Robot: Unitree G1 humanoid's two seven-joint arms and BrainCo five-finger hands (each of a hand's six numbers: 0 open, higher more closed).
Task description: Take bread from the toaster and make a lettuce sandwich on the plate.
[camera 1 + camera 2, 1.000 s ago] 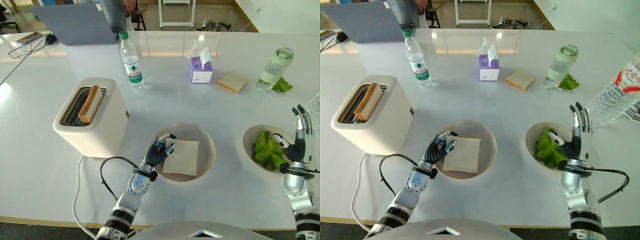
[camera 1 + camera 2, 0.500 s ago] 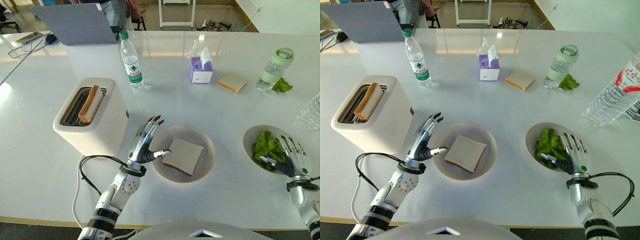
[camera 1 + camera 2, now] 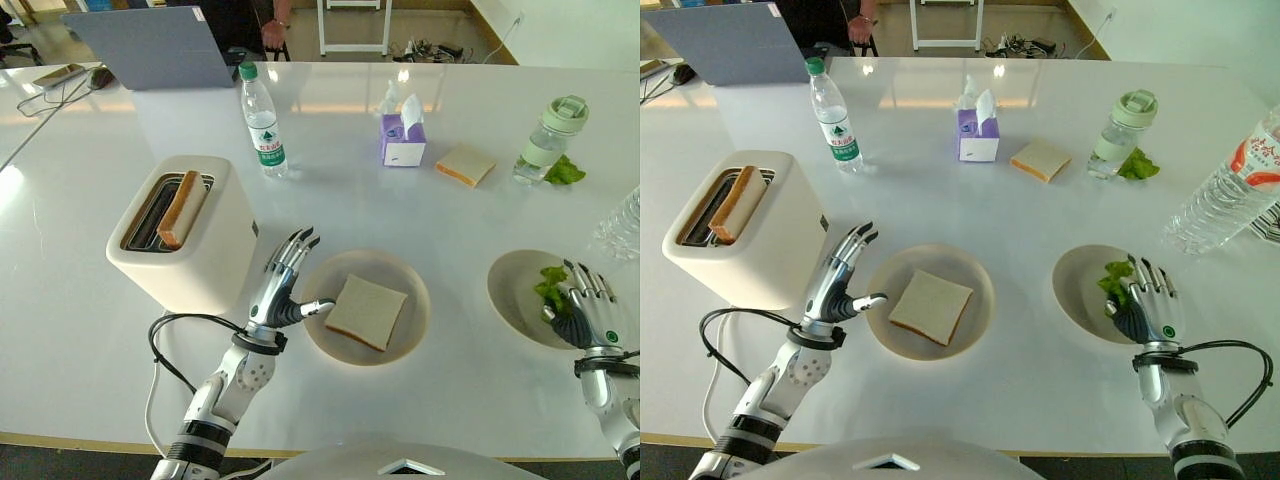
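Left eye view: white table (image 3: 340, 190), laptop (image 3: 150, 45) at far edge. Toaster (image 3: 180, 235) holds bread slice (image 3: 182, 208) upright in slot. Plate (image 3: 385, 268) carries second slice (image 3: 366, 312), flat. Left hand (image 3: 280, 290) just beside plate, fingers spread, empty.
Right eye view: bowl (image 3: 1080, 295) holds lettuce (image 3: 1116, 280). Right hand (image 3: 1145, 312) on lettuce; grasp cannot be told.

Bright, even indoor light over the white desk (image 3: 420, 190), pale glare patches on its glossy far half behind the tissue box (image 3: 402, 140), a hot spot at its left edge, soft short shadows beside the toaster (image 3: 180, 235) and plate (image 3: 415, 300)
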